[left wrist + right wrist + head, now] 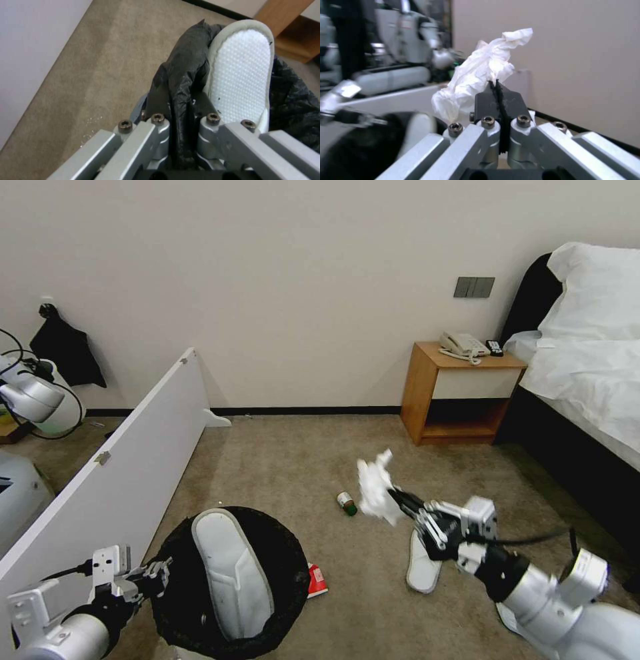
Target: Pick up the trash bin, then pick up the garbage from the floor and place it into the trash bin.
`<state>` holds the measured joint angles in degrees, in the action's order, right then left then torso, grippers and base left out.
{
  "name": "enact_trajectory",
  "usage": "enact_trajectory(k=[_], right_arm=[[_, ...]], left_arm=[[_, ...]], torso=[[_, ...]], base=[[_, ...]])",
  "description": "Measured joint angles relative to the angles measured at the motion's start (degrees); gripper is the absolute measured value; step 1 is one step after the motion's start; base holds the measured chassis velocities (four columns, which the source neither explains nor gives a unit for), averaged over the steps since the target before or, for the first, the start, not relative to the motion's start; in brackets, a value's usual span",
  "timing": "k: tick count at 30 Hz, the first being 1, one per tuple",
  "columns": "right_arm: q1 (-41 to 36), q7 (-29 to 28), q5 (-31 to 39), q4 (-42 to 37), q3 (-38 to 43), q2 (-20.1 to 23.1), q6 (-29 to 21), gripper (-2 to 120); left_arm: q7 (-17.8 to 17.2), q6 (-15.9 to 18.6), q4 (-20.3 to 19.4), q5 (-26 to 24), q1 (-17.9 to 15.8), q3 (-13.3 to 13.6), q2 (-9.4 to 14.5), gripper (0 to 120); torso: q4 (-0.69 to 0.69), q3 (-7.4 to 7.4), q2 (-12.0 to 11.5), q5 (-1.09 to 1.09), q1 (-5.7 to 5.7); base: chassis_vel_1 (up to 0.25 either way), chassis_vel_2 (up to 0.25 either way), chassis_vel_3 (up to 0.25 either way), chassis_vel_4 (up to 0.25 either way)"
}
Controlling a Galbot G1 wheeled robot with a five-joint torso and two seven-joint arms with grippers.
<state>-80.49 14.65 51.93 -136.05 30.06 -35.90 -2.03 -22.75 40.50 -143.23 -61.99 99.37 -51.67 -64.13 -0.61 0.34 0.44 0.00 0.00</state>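
I'm looking at the trash bin (pixel 167 587), round, its crinkled glossy black liner folded over the rim, sitting low at my left with a white slipper (pixel 230 573) standing on end inside, dimpled sole showing. My left gripper (pixel 159 570) is clenching the bin's lined rim. My right gripper (pixel 400 499) is reaching forward over the carpet (pixel 300 460), pinching a crumpled white tissue wad (pixel 375 488) held aloft. A second slipper (pixel 422 567), a green-capped bottle (pixel 346 503) and a red-white packet (pixel 317 580) are lying on the floor.
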Motion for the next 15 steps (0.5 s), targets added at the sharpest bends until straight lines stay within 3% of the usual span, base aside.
enact_trajectory(k=[6,15], right_arm=[[6.9,3.5,2.9,1.0,-6.3,3.2,2.1,0],[19.8,7.0,5.0,3.5,-18.8,2.3,2.7,0]], left_arm=[[0.0,0.0,0.0,1.8,-0.1,1.7,-0.5,5],[-0.1,0.0,0.0,2.0,-0.4,1.8,-0.5,5]], torso=[[-0.02,0.0,0.0,0.0,0.0],[-0.01,0.0,0.0,0.0,0.0]], base=[[0.0,0.0,0.0,0.0],[0.0,0.0,0.0,0.0]])
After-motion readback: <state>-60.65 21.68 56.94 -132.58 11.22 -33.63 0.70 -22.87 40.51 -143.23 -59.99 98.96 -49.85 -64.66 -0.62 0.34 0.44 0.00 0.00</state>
